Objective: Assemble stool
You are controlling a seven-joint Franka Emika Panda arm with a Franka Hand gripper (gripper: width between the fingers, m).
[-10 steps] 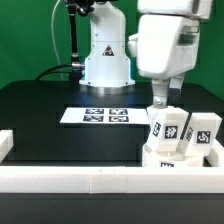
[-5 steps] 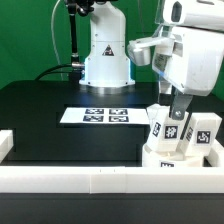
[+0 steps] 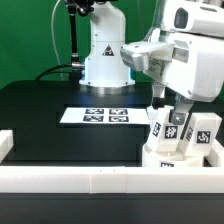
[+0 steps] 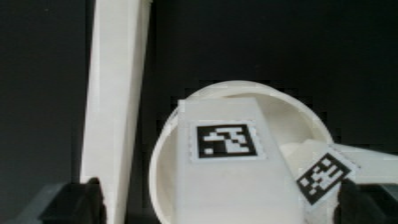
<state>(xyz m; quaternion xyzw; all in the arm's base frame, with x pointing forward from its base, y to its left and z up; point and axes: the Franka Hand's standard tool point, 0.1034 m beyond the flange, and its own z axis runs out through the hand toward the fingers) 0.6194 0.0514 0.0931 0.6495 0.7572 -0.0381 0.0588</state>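
Note:
The stool's round white seat (image 3: pixel 165 157) sits against the white rail at the front of the exterior view's right. Tagged white legs (image 3: pixel 168 129) (image 3: pixel 205 134) stand upright on it. My gripper (image 3: pixel 174 106) hangs open around the top of the nearer leg, tilted, with the leg between its fingers, not yet gripped. In the wrist view the seat (image 4: pixel 249 110) fills the middle, a square tag on the leg in front of it. A second tag on a leg (image 4: pixel 326 173) shows beside it. My gripper (image 4: pixel 222 212) shows only as dark fingertips (image 4: pixel 80 205) at the frame's edge, wide apart.
A long white rail wall (image 3: pixel 70 177) runs along the table's front and turns back at the exterior view's left; it also shows in the wrist view (image 4: pixel 116 100). The marker board (image 3: pixel 98 116) lies flat mid-table. The robot's base (image 3: pixel 105 60) stands behind it.
The wrist has come down slightly and rotated, so the fingers now hang tilted around the top of the nearer leg. The jaws stayed open. The stool parts have not moved.

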